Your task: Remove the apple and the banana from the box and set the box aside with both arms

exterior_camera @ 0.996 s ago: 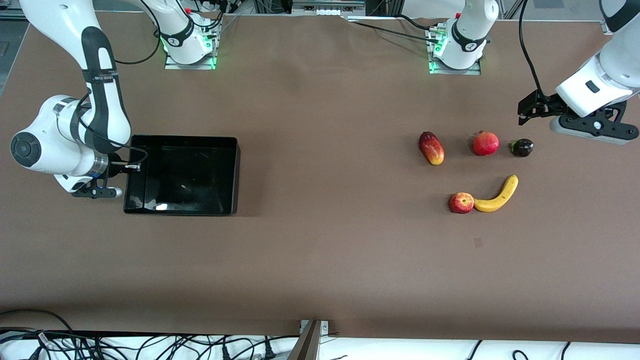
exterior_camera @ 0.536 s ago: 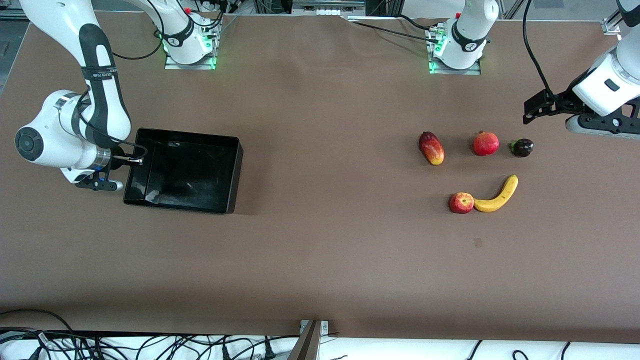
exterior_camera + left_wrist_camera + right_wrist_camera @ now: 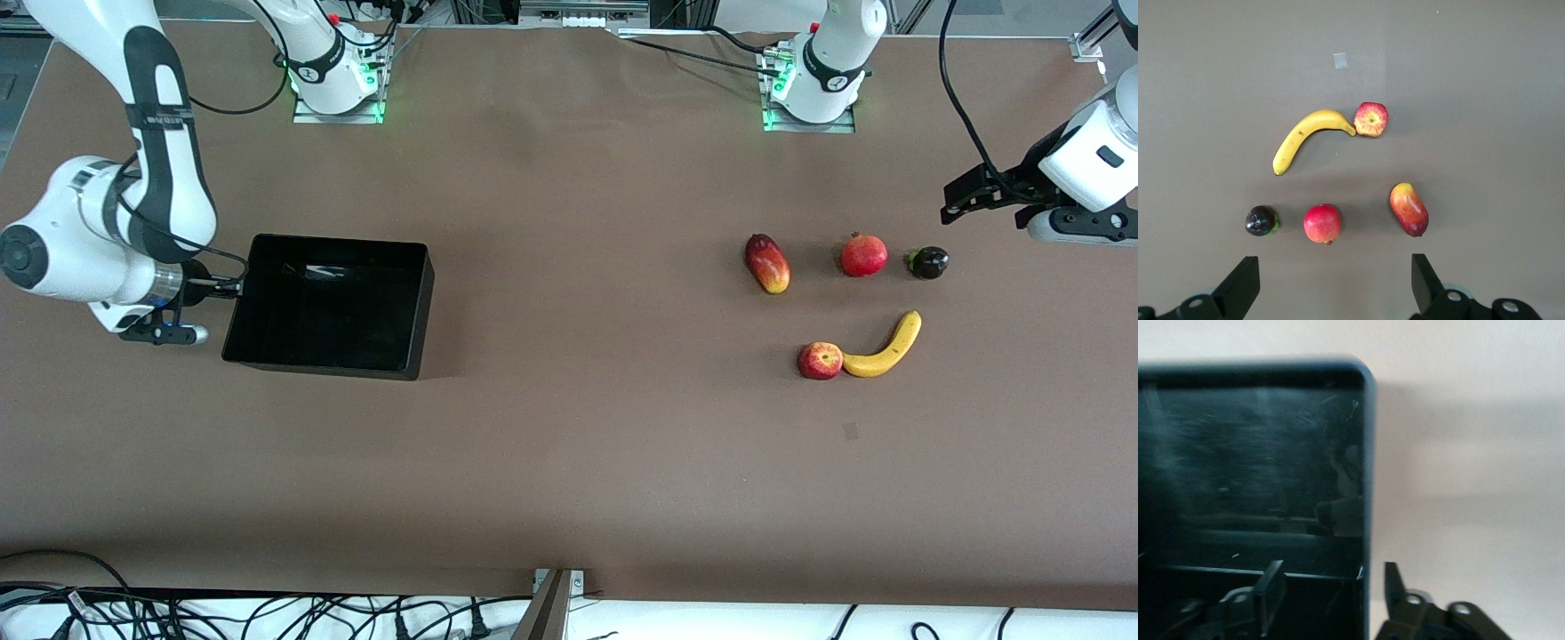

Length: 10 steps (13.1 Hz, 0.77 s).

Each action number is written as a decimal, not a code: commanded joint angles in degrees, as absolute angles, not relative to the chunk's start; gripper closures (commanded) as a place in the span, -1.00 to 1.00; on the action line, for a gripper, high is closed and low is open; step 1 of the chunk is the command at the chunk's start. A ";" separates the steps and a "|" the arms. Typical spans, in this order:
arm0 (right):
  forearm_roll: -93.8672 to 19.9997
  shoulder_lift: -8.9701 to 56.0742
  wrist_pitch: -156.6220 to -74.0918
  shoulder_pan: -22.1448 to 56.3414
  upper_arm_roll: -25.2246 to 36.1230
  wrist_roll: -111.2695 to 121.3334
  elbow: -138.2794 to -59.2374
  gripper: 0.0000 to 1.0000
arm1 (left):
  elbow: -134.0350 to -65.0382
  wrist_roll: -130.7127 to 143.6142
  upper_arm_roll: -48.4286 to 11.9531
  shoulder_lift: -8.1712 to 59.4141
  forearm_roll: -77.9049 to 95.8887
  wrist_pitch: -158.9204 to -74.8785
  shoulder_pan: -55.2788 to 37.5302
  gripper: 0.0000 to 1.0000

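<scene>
Moved: right gripper lets go; box sits flat.
Right jaws: apart, straddling your box wall.
Left gripper: wide open, waiting above the fruit.

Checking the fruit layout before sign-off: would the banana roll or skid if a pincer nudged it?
The banana lies flat on its curve, so it probably pivots rather than rolls. Its tip touches the apple, which looks round enough to roll.

Box sits empty toward right arm's end of the table, right gripper at its end wall. Apple touches banana toward left arm's end. Left gripper hangs over bare table near a dark fruit.
</scene>
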<state>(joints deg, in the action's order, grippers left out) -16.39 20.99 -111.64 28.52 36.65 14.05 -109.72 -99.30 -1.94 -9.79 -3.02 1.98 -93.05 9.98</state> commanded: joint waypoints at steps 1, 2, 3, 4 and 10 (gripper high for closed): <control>-11.88 20.21 -99.71 29.35 37.00 14.06 -95.24 -1.00 | -96.43 -1.41 -10.02 -2.20 2.02 -92.20 10.02 -1.00; -10.56 20.21 -95.93 30.05 37.00 14.06 -91.44 -1.00 | -95.28 -1.84 -9.85 -2.02 1.93 -92.02 10.11 -1.00; -8.89 19.87 -91.28 30.41 37.09 14.50 -87.32 -1.00 | -94.66 -1.93 -9.76 -2.02 1.93 -91.85 10.19 -1.00; -8.09 19.34 -86.36 30.41 37.44 14.68 -83.36 -1.00 | -94.66 -1.93 -9.76 -1.93 1.85 -91.85 10.20 -1.00; -3.86 18.46 -76.11 29.72 36.48 14.59 -75.59 -1.00 | -94.40 -2.28 -10.37 -1.32 2.02 -91.05 9.93 -1.00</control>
